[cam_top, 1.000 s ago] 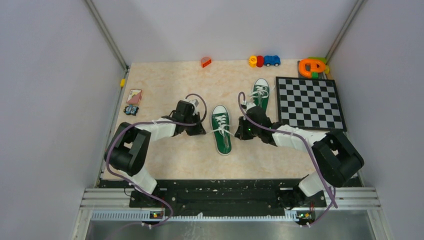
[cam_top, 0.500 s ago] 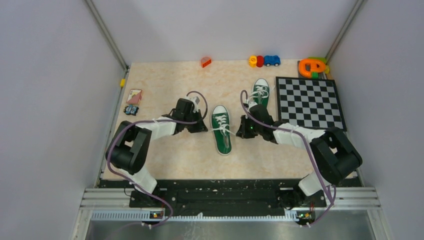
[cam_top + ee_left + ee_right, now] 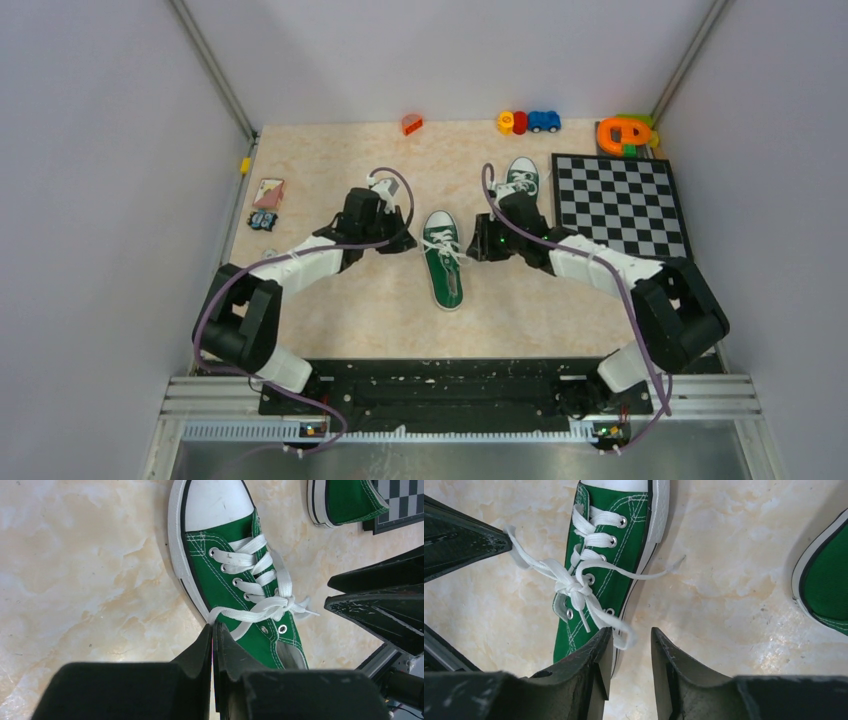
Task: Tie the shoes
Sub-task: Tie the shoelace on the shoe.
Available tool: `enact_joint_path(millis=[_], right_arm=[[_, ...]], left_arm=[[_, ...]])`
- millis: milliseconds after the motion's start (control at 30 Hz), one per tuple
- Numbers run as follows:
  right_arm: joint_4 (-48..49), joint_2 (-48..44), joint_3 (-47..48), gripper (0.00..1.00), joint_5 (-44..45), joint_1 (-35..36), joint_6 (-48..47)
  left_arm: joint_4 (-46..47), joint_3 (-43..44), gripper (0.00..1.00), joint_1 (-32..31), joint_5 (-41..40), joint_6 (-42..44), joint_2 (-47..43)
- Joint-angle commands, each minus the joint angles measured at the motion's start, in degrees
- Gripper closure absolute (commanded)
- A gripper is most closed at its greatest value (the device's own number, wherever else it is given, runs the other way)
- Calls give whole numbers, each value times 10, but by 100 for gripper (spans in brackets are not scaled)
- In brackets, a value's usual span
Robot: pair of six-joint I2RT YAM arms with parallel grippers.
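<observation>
Two green shoes lie on the table. The near shoe [image 3: 443,260] sits between my grippers, its white laces drawn into a knot [image 3: 280,604] with loops to each side. My left gripper [image 3: 212,629] is shut on the end of the left lace loop, which runs slack to the knot. My right gripper [image 3: 631,632] is open at the shoe's other side, and a slack lace loop [image 3: 624,630] lies between its fingertips, touching neither pad that I can see. The second shoe [image 3: 522,178] lies farther back, right of my right gripper [image 3: 476,249].
A checkerboard [image 3: 620,205] lies flat at the right, close to the second shoe. Small toys [image 3: 528,122] and an orange block [image 3: 411,124] line the back edge, with an orange-green toy [image 3: 625,133] in the corner. Cards [image 3: 268,192] lie at the left edge.
My right gripper has opened and the lace loop it was pinching now hangs slack. Both grippers have shifted a little toward the back of the table. The left still pinches its loop.
</observation>
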Motion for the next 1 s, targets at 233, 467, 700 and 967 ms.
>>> enact_joint_path(millis=[233, 467, 700, 967], right_arm=[[20, -52, 21, 56, -75, 0, -33], [14, 4, 54, 60, -91, 14, -61], [21, 36, 75, 64, -107, 18, -65], [19, 55, 84, 68, -117, 24, -66]], left_arm=[[16, 23, 94, -7, 18, 13, 1], [14, 28, 94, -7, 20, 14, 5], [13, 33, 94, -8, 25, 14, 12], [9, 37, 94, -8, 25, 17, 15]])
